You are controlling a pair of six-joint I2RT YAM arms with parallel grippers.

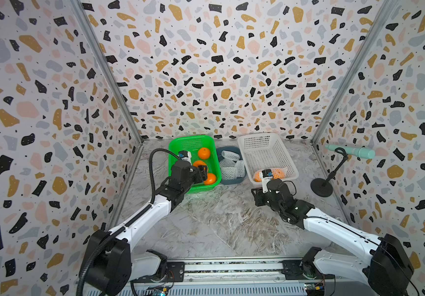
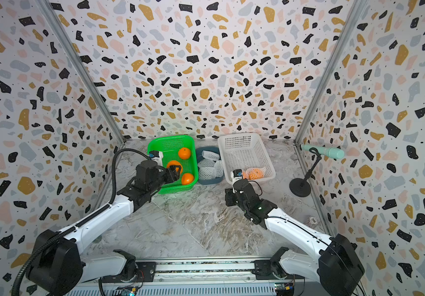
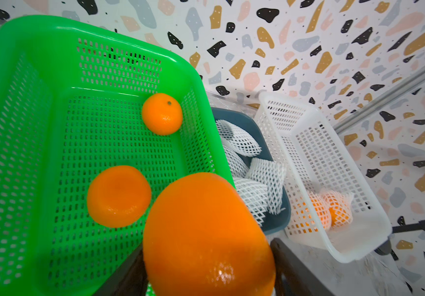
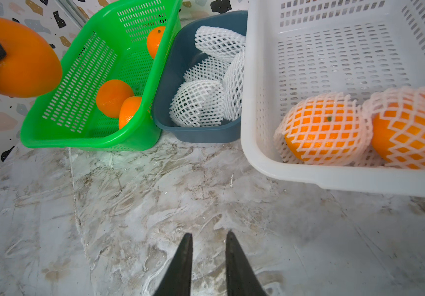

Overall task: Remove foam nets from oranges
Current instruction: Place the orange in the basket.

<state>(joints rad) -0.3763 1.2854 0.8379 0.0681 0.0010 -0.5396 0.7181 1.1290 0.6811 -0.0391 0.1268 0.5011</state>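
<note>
Hovering, left pincer (image 2: 176,169) clamped on a bare orange (image 3: 206,235), green basket (image 3: 27,128) just beneath it; letting go looks next. Right pincer (image 4: 209,256), slightly apart and empty, has two netted oranges (image 4: 321,128) just ahead in the white basket (image 4: 334,176).

You've got a slate-blue tub (image 1: 232,181) holding white diamond-mesh foam nets (image 1: 229,164). On one side of the tub sits a vivid green basket (image 1: 193,141), each bare orange (image 1: 203,153) in it bright and plain. On the other side is a white basket (image 1: 260,143), its netted oranges (image 4: 321,128) paler under white lattice.
</note>
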